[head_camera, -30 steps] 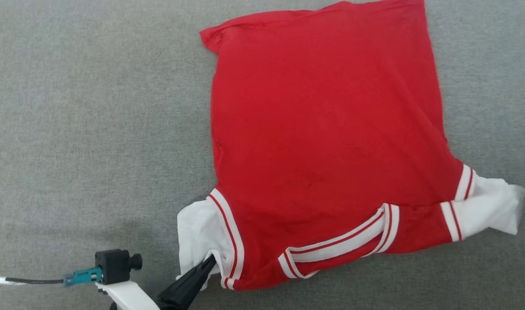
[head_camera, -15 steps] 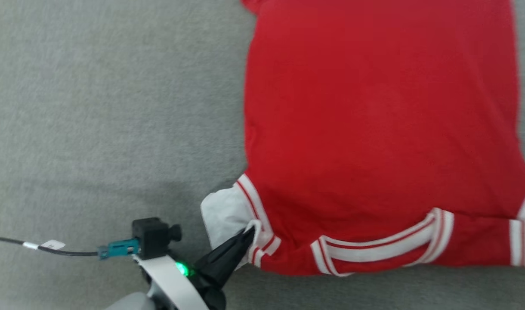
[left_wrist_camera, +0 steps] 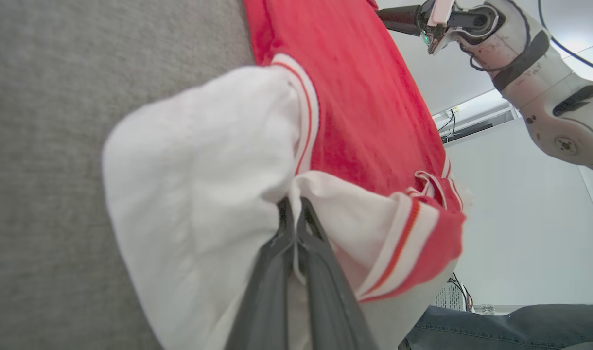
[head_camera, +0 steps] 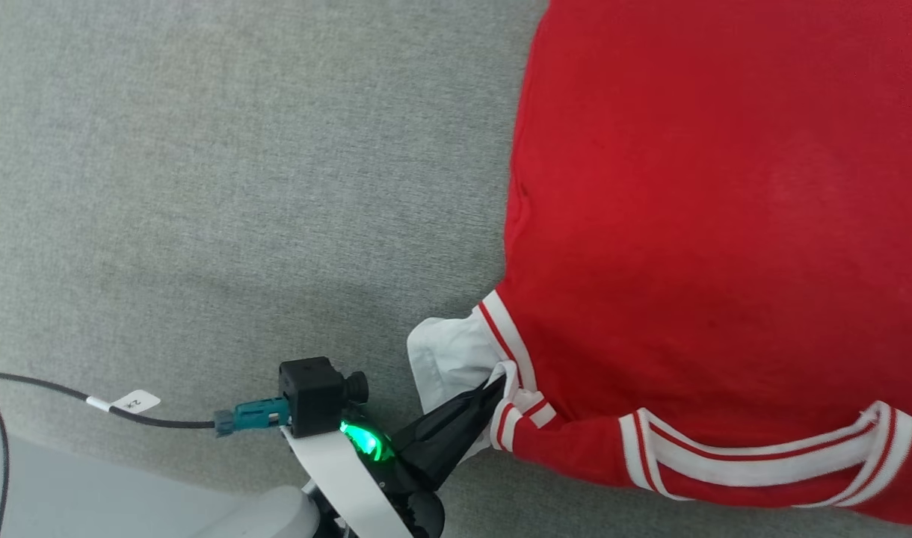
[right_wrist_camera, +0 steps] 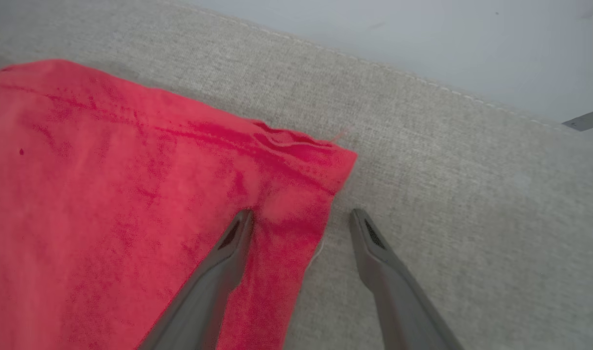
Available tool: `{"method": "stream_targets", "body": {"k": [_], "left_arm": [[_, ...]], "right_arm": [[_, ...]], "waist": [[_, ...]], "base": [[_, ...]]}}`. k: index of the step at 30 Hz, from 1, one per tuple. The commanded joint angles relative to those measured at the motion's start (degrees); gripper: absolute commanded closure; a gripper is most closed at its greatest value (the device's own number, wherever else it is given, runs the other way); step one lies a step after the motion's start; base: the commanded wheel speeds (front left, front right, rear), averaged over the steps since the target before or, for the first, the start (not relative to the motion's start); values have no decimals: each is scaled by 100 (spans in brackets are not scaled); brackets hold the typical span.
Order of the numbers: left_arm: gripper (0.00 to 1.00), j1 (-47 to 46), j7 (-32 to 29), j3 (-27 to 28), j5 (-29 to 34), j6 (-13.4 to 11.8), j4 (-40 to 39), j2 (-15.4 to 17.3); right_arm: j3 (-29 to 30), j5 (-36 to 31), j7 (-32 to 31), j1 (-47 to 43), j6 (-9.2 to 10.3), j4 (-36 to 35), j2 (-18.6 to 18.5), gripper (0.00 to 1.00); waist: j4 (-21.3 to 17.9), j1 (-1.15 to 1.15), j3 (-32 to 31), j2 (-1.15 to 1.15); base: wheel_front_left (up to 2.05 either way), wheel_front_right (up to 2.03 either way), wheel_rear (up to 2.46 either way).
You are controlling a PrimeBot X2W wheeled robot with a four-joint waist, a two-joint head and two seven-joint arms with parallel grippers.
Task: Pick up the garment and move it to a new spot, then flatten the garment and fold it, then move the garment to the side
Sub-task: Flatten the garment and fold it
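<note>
On the grey woven bench (head_camera: 202,187): 1 item, 2 grippers, sundry fittings.

Item 1, garment (head_camera: 710,224): red jersey shirt, lying mostly flat with a plain red side up, running past the top and right edges of the head view. White sleeve (head_camera: 445,355) bunched at the near-left corner, bordered by red-and-white striped trim (head_camera: 510,336). Striped collar band (head_camera: 762,459) lies along the near edge.

Left gripper (head_camera: 493,388): jaws clenched on the garment, pinching a fold of the white sleeve just beside the striped cuff. Left wrist view: the 2 dark fingers (left_wrist_camera: 267,291) meet at the tips with white cloth nipped between them.

Fittings on the left wrist: black camera cube (head_camera: 314,403), teal plug with black cable (head_camera: 127,415), lit green lamp (head_camera: 362,441).

Right gripper (right_wrist_camera: 301,214): jaws released, spread wide, astride a red hem corner of the garment. 1 finger sits over the red cloth, 1 over bare bench; nothing gripped. Whether the first finger touches the cloth cannot be told.

Also in the left wrist view: pale right arm (left_wrist_camera: 534,63) beyond the garment's far end; a person's denim-clad leg (left_wrist_camera: 496,325) at the lower right.
</note>
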State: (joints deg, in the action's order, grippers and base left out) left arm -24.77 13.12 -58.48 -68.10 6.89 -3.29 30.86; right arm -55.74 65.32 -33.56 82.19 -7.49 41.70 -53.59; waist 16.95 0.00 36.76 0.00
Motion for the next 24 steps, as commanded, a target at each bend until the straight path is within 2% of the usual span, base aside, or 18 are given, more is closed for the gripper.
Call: {"method": "stream_targets", "body": {"k": [1, 4, 5, 6, 12, 16, 20, 24], "left_arm": [[100, -56, -30, -60, -31, 2, 207, -49], [100, -120, -23, -84, -33, 21, 280, -111], [100, -155, -18, -83, -36, 28, 305, -126], [100, -181, -8, -79, -46, 31, 330, -132], [100, -147, 96, 116, -118, 25, 504, 30], [100, 31, 169, 317, -80, 35, 506, 147], [100, 261, 196, 466, -153, 44, 422, 196], [100, 466, 204, 578, -215, 47, 386, 312]], "right_arm": [[-73, 36, -141, -86, 0, 109, 125, 0], [-234, -13, -421, -154, 0, 191, 262, 0], [-281, -9, -491, -196, -2, 157, 281, 71], [-296, 14, -526, -220, -7, 137, 286, 100], [-201, 68, -158, -205, 0, 11, 98, 100], [-244, 280, 15, -445, 0, -374, -104, 100], [-404, 681, -52, -1025, 1, -1162, -642, 100], [-580, 1007, 186, -1770, 1, -2000, -1296, 100]], "waist": [[79, 0, 86, 0], [101, 0, 119, 0], [99, 0, 118, 0], [91, 0, 107, 0], [-100, 0, -211, 0], [-302, 0, -603, 0], [-506, 0, -966, 0], [-701, 0, -1259, 0]], "base": [[0, 0, 0], [0, 0, 0], [0, 0, 0], [0, 0, 0], [0, 0, 0], [0, 0, 0], [0, 0, 0], [0, 0, 0]]}}
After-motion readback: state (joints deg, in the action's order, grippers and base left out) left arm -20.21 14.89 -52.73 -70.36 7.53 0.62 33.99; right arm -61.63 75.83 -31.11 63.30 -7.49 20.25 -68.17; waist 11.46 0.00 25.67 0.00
